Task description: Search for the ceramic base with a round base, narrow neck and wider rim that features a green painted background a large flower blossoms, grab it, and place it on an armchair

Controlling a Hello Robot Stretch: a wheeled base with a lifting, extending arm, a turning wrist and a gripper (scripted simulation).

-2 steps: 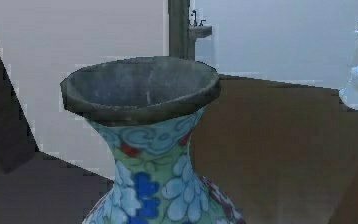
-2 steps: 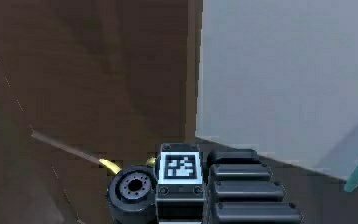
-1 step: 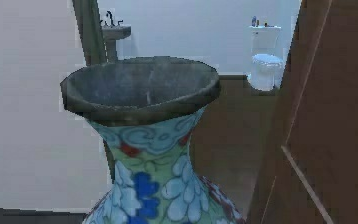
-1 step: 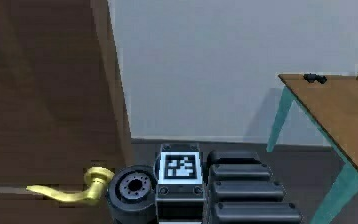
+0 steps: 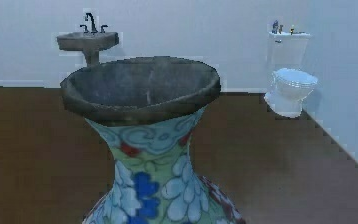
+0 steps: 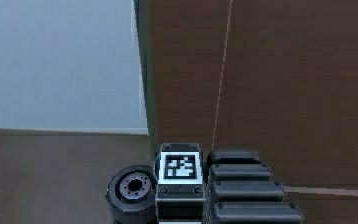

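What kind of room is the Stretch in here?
Probably a bathroom: a grey basin with a dark tap and a white ceramic toilet stand along the pale far wall.

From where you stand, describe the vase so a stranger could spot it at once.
Against the pale far wall stand a sink and a white toilet. Nearest the camera, before the sink, rises the vase: wide dark rim, narrow neck, pale green body with blue blossoms, unlike the plain fixtures behind.

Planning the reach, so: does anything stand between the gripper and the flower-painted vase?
Nothing visible does. The green, flower-painted ceramic vase with a dark wide rim stands close ahead; the dark gripper has bare brown floor beside it.
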